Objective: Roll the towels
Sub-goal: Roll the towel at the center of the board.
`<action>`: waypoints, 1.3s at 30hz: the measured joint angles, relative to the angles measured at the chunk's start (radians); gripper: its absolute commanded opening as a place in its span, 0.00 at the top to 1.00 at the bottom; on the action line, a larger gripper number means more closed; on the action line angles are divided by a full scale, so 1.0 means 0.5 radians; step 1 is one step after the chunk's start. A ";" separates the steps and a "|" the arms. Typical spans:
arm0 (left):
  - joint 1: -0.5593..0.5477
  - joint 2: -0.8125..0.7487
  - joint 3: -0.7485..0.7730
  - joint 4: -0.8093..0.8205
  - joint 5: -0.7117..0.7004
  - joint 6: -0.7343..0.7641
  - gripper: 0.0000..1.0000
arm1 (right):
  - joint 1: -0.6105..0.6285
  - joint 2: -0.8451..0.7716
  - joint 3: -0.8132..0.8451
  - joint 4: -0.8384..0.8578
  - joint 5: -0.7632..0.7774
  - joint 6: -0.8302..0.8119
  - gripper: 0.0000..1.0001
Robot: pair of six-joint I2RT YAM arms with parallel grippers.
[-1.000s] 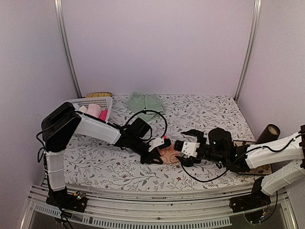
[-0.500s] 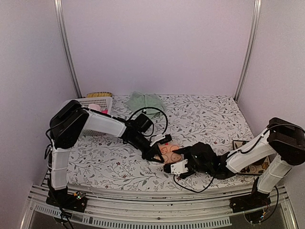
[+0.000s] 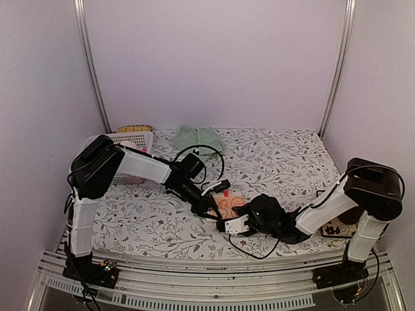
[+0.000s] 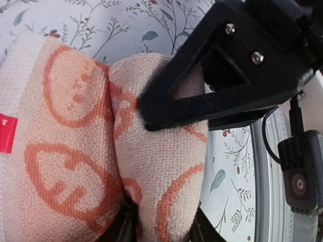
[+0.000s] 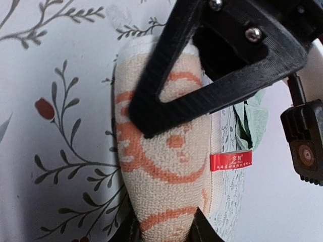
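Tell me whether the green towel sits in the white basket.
No, the green towel lies crumpled on the table, right of the basket.

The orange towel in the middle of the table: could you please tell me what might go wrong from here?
1. The orange towel is only partly rolled, its flat part with the red tag lying beside the roll; if the left pincer or right pincer slips, it may unroll.
2. Both pincers sit close together on this one small cloth, so they could collide or tug it unevenly.
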 measured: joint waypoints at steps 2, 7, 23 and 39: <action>0.011 0.007 0.001 -0.001 0.020 0.002 0.48 | 0.000 0.000 0.002 -0.006 -0.003 0.001 0.79; 0.015 -0.050 -0.058 0.032 0.043 -0.015 0.19 | 0.000 -0.001 0.038 -0.105 -0.053 0.053 0.87; -0.021 -1.002 -1.031 0.726 -0.823 -0.092 0.03 | -0.085 -0.165 0.241 -0.728 -0.494 0.479 0.87; -0.379 -1.145 -1.529 1.467 -1.358 0.285 0.08 | -0.286 -0.127 0.605 -1.388 -1.081 0.819 0.84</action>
